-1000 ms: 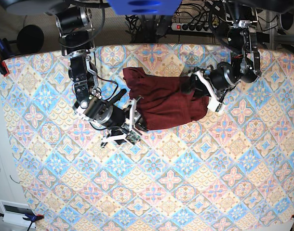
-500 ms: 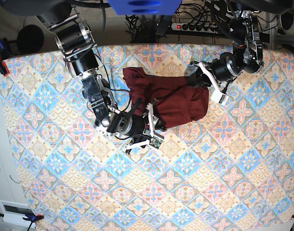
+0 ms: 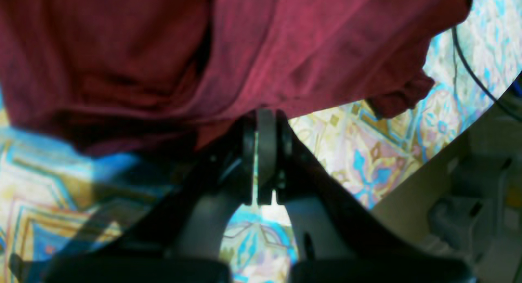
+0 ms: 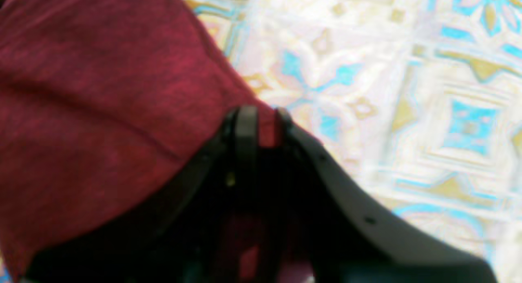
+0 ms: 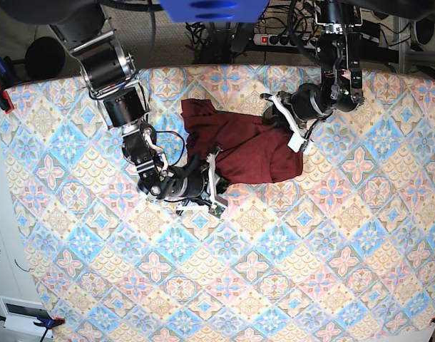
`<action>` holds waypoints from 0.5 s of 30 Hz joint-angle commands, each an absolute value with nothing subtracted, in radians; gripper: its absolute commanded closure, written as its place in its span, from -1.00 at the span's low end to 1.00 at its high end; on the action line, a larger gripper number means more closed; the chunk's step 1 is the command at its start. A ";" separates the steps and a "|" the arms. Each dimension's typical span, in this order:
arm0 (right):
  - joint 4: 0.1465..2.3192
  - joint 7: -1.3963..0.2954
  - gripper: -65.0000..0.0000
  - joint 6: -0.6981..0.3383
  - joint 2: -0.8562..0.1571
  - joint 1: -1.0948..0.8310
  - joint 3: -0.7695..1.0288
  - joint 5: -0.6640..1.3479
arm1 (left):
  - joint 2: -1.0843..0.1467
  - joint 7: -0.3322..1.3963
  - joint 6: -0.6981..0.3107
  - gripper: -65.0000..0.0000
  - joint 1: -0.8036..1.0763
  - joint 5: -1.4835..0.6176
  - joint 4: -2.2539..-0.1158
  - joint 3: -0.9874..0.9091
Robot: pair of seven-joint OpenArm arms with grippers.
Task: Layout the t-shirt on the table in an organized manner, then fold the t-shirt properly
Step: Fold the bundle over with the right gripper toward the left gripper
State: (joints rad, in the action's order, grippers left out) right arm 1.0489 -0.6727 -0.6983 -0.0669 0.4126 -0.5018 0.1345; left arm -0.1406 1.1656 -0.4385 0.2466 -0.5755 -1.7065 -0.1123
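While bunched into a rumpled maroon heap on the far half of the table (image 5: 289,271), t-shirt (image 5: 246,146) gripped from both sides. Left claw (image 3: 266,124) pinched shut on the t-shirt's lower edge in the left wrist view, fingers (image 3: 267,152) nearly touching with cloth draped over their tips. Right claw (image 4: 259,126) closed on a fold of t-shirt, red fabric showing in the narrow gap between its dark fingers (image 4: 244,128). Seen from the base camera, left arm reaching in from the far right side, right arm from the far left, both meeting the garment at opposite edges. Patterned tablecloth visible under both claws. Black cable (image 3: 469,67) trailing across the table beside the cloth.
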 commanded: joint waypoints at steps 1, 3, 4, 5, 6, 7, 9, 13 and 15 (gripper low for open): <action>1.070 -0.659 0.79 -0.698 -0.070 0.437 -0.484 0.137 | -0.148 1.156 -0.440 1.00 0.240 -0.584 -1.724 -0.116; 1.113 -0.664 0.79 -0.698 -0.071 0.437 -0.446 0.136 | -0.151 1.159 -0.440 1.00 0.242 -0.602 -1.732 -0.116; 1.138 -0.665 0.79 -0.698 -0.071 0.437 -0.426 0.137 | -0.154 1.159 -0.440 1.00 0.243 -0.618 -1.744 -0.116; 1.162 -0.665 0.78 -0.698 -0.071 0.435 -0.403 0.139 | -0.156 1.159 -0.440 1.00 0.245 -0.634 -1.756 -0.116; 1.184 -0.665 0.78 -0.698 -0.071 0.429 -0.380 0.139 | -0.156 1.159 -0.440 1.00 0.254 -0.651 -1.773 -0.117; 1.196 -0.665 0.78 -0.698 -0.071 0.424 -0.369 0.139 | -0.156 1.159 -0.440 1.00 0.266 -0.662 -1.785 -0.117; 1.201 -0.661 0.78 -0.698 -0.070 0.424 -0.363 0.139 | -0.156 1.159 -0.440 1.00 0.278 -0.664 -1.816 -0.119; 1.173 -0.659 0.78 -0.698 -0.067 0.443 -0.366 0.137 | -0.153 1.153 -0.440 1.00 0.274 -0.661 -1.802 -0.119; 1.121 -0.659 0.78 -0.698 -0.067 0.443 -0.366 0.127 | -0.150 1.152 -0.440 1.00 0.255 -0.661 -1.768 -0.119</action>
